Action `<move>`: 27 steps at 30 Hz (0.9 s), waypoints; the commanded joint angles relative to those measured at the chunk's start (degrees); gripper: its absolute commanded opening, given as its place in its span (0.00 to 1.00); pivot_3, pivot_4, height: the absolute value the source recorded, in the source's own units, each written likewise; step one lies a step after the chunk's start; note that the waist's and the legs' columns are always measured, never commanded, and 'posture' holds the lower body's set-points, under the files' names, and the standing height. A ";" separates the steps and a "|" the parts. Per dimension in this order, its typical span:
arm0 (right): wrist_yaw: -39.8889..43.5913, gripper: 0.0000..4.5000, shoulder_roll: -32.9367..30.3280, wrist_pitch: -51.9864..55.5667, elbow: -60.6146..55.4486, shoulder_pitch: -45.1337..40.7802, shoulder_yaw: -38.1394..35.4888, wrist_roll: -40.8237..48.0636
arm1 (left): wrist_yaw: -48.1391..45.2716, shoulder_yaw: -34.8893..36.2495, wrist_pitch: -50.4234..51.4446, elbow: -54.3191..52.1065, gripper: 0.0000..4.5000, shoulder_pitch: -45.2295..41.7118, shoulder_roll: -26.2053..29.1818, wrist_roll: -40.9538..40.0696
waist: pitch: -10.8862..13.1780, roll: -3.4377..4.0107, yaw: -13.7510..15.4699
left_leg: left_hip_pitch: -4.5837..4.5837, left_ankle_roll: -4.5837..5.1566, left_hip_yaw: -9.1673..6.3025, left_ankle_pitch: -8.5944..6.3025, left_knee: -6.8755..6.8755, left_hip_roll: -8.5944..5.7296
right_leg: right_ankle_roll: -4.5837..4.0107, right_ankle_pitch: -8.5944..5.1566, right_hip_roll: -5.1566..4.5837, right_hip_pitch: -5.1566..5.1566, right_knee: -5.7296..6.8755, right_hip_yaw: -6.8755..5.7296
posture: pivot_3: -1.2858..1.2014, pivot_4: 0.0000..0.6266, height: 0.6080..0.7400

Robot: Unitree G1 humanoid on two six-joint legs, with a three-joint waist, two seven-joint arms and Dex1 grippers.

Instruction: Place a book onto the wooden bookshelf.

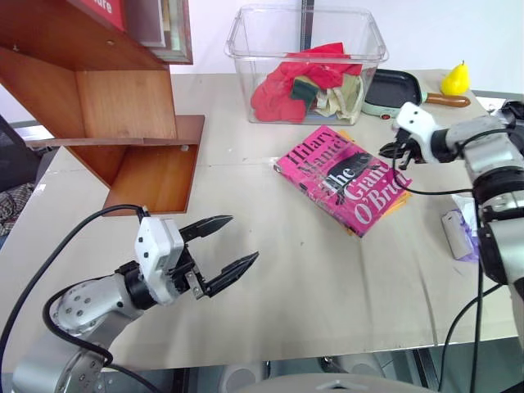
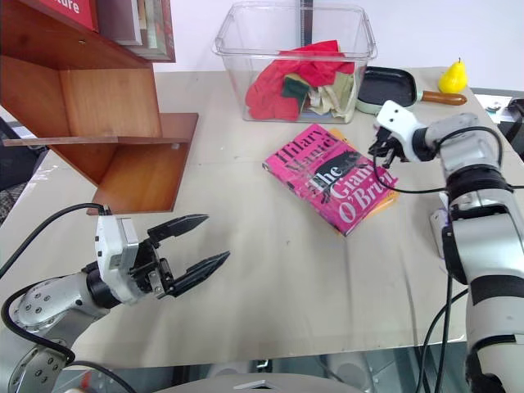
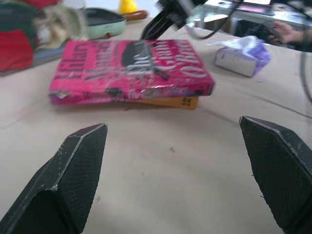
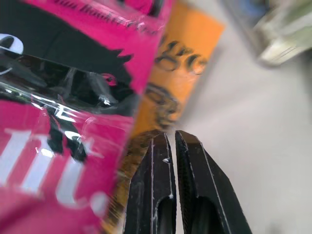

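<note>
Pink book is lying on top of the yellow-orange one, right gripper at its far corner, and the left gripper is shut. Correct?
Not quite: the left gripper is open, fingers spread wide in the left eye view. The pink book does lie on the yellow-orange book, with the right gripper at its corner.

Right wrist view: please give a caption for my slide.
Nearly shut tool over the pink book, with an orange book beneath it.

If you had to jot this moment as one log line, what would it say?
pink book: flat on table, atop orange book | right gripper: jaws nearly shut at its edge | left gripper: open, idle | bookshelf: awaiting
</note>
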 commanded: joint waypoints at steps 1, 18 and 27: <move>5.53 0.32 -6.32 1.75 -13.17 5.19 -6.77 7.01 | 1.61 -1.81 0.96 -1.59 1.00 -1.40 0.04 0.46 | 0.00 -0.01 0.15 | -0.01 0.01 -0.02 0.00 0.00 0.00 | 0.12 0.07 0.00 0.01 -0.01 -0.01 | 0.52 0.24 1.00; -5.02 0.99 2.53 36.34 -105.95 85.15 -65.71 52.49 | -7.24 -7.77 9.05 19.78 1.00 -19.60 3.77 1.11 | -0.21 0.04 1.08 | 0.21 0.01 -0.44 -0.01 0.21 0.05 | 0.19 -0.17 0.23 0.36 0.04 -0.33 | 0.52 0.24 1.00; -12.31 0.99 7.85 30.77 -112.94 98.10 -66.95 56.85 | 15.53 -5.56 46.66 33.01 1.00 -39.79 -9.56 -20.51 | -0.41 -0.21 1.65 | 0.38 0.04 -0.52 0.00 0.30 -0.01 | 0.30 -0.10 0.06 0.56 0.05 -0.08 | 0.52 0.24 1.00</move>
